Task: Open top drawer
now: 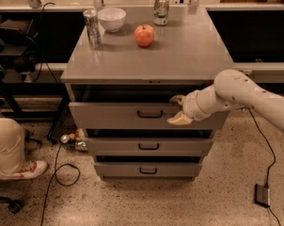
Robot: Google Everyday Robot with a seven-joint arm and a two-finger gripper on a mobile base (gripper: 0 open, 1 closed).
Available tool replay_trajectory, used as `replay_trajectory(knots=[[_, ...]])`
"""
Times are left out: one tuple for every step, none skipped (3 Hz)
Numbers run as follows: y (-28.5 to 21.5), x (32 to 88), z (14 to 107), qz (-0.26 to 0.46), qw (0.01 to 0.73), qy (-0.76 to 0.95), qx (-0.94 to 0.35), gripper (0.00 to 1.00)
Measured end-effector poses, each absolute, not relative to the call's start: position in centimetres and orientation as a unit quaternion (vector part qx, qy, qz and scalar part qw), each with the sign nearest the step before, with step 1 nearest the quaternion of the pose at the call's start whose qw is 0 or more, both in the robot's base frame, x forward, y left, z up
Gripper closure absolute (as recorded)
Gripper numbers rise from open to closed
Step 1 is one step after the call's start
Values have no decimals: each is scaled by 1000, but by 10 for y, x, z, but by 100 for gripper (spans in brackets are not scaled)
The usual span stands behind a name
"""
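Note:
The top drawer (114,116) is the tallest grey front of three in the cabinet, with a small black handle (150,113) at its centre. It stands slightly out, with a dark gap under the cabinet top. My gripper (178,109) is at the drawer front, right of the handle. Its fingers are spread: the upper fingertip (177,98) is at the front's top edge and the lower one (180,120) lies against the panel. It holds nothing. My white arm (240,93) reaches in from the right.
On the cabinet top (189,55) stand a tall can (92,28), a white bowl (111,19), an apple (145,35) and another can (161,9). The middle drawer (148,146) and the bottom drawer (147,170) are below. A person's leg (8,147), cables and cans (71,139) are at the left.

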State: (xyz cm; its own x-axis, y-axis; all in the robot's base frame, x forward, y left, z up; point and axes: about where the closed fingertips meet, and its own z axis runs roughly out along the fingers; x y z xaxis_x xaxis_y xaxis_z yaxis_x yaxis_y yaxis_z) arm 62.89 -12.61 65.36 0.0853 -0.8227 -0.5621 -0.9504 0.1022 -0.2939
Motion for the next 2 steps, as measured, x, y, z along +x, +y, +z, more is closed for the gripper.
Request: replay_trajectory(knots=[[-126,629,663,99,322,669,-663,96],[-126,629,665,99,322,669,-663,100]])
